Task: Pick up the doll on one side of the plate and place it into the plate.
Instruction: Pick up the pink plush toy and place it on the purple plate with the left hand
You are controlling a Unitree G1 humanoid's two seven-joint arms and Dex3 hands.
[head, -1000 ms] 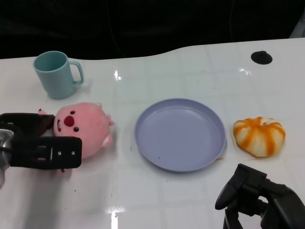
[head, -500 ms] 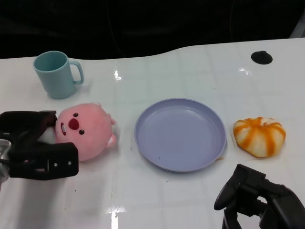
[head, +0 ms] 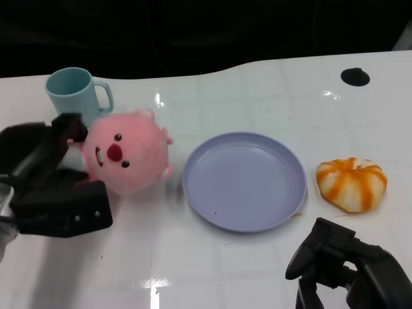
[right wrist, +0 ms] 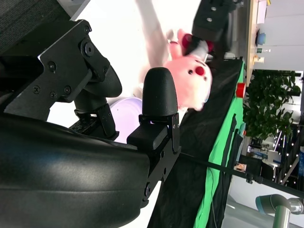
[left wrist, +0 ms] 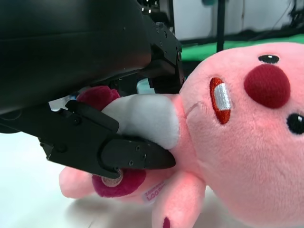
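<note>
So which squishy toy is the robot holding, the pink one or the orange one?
The pink doll. The left hand grips it beside the plate, while the orange stripy toy lies untouched on the plate's other side.

A lab—green backdrop (right wrist: 223,142), another robot arm (right wrist: 280,209) behind.

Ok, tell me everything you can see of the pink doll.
The pink doll is a round, fuzzy plush with black bead eyes, a dark red nose, an open mouth showing a white tooth, small ears and stubby limbs, plus a white belly patch and a sewn label seen in the left wrist view. The left hand grips it from the side, fingers pressing into its body. It sits tilted, between the teal mug and the purple plate, not yet in the plate.
</note>
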